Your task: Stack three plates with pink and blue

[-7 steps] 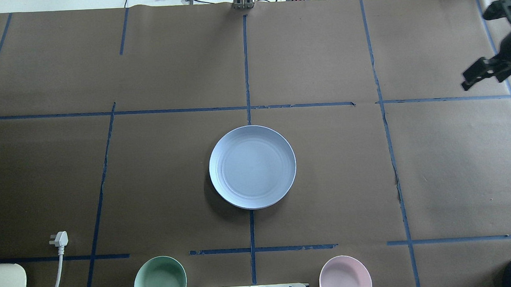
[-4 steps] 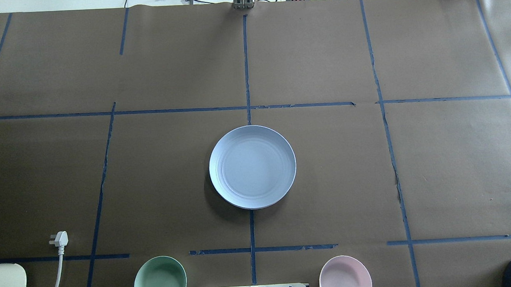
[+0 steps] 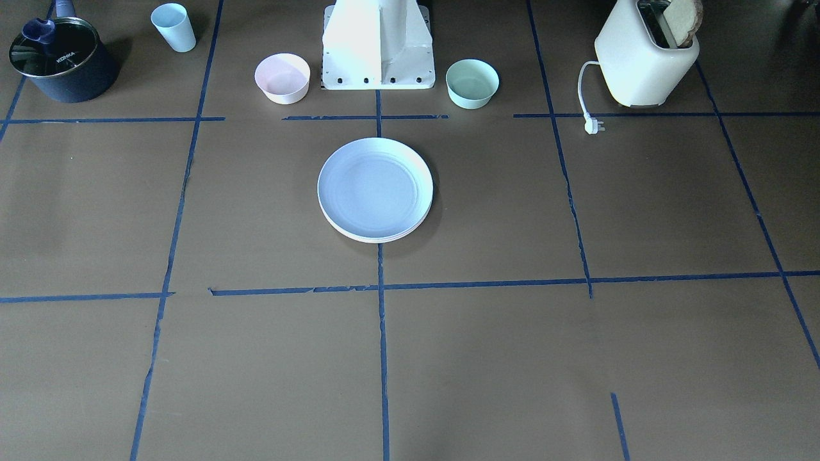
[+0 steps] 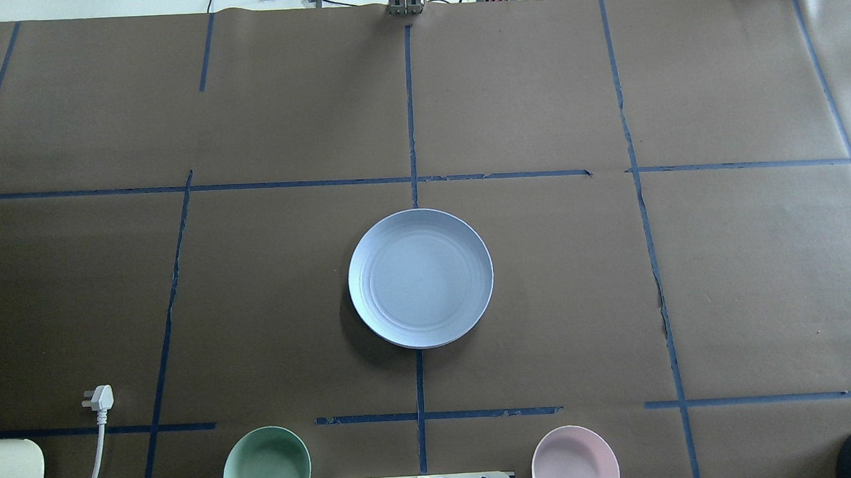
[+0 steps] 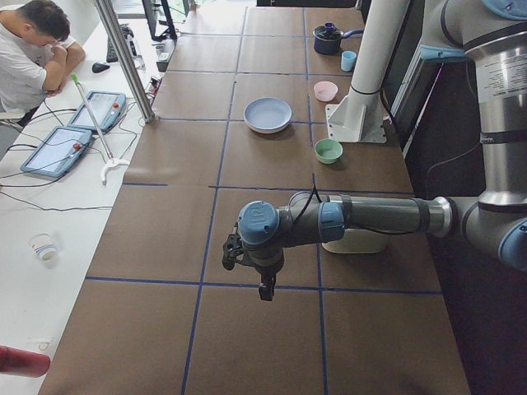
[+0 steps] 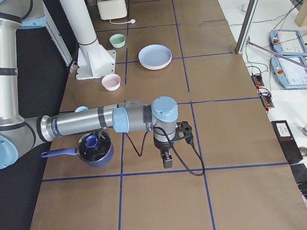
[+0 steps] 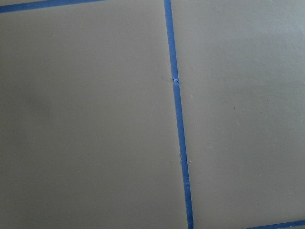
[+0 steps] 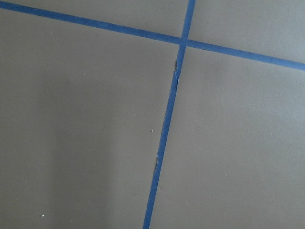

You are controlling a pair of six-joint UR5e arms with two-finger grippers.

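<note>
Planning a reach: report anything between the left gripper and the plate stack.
Nothing visible: only bare taped table lies between the left gripper and the plate stack; the mint-green bowl sits off to the side.

Counted one stack of plates [image 3: 375,189], blue on top, paler rims beneath; could not tell the number under it. Found two small bowls: one pink bowl [image 3: 282,78] and one green bowl [image 3: 472,83]. Noted one pale blue cup [image 3: 173,27], one dark pot [image 3: 63,61] with a lid, one toaster [image 3: 644,61] holding one slice of bread [image 3: 683,13], and one white plug [image 3: 595,126]. Saw two arms, the left arm [image 5: 370,218] and the right arm [image 6: 86,123], each ending in one gripper: left gripper [image 5: 265,291], right gripper [image 6: 167,162]. Spotted one person [image 5: 33,49].
</note>
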